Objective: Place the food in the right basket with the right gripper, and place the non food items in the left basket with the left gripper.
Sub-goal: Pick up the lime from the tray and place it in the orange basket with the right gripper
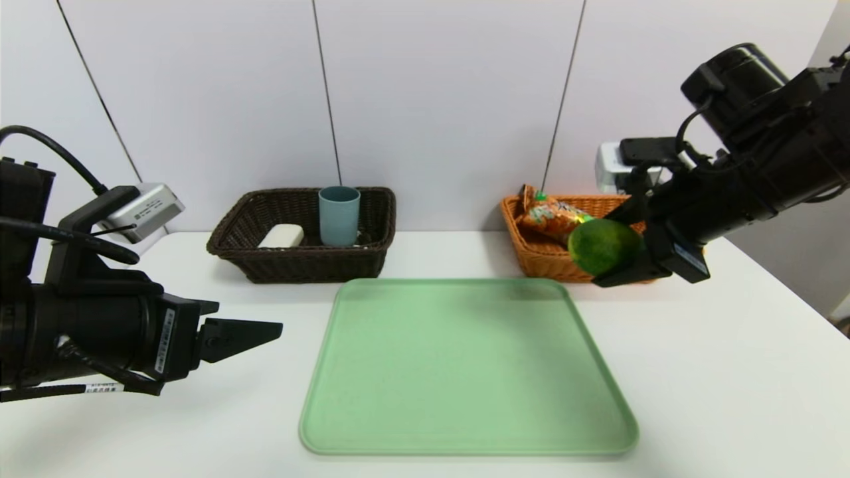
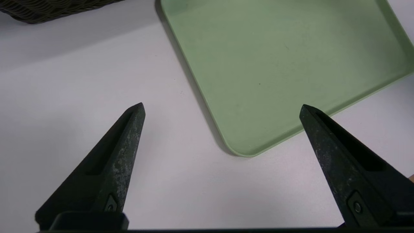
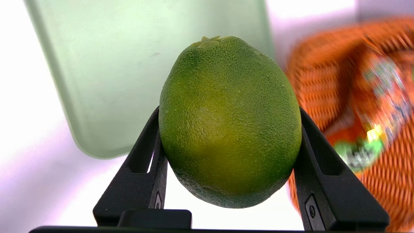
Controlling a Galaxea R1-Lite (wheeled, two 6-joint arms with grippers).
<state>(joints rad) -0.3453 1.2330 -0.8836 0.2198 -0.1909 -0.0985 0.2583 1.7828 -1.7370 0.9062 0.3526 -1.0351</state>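
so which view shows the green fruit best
The right wrist view: the fruit fills it, clamped in the right pincer. The head view shows it small before the orange basket; the left wrist view misses it.

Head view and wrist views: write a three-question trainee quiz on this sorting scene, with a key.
1. True or false: the right gripper is closed on the green citrus fruit.
2. Which things lie in the dark brown basket? A) snack bag B) white block and blue-grey cup C) nothing
3. Fill in: the left gripper is open over the white table, beside the green ____.

Key: 1 true; 2 B; 3 tray. The snack bag lies in the light orange basket.
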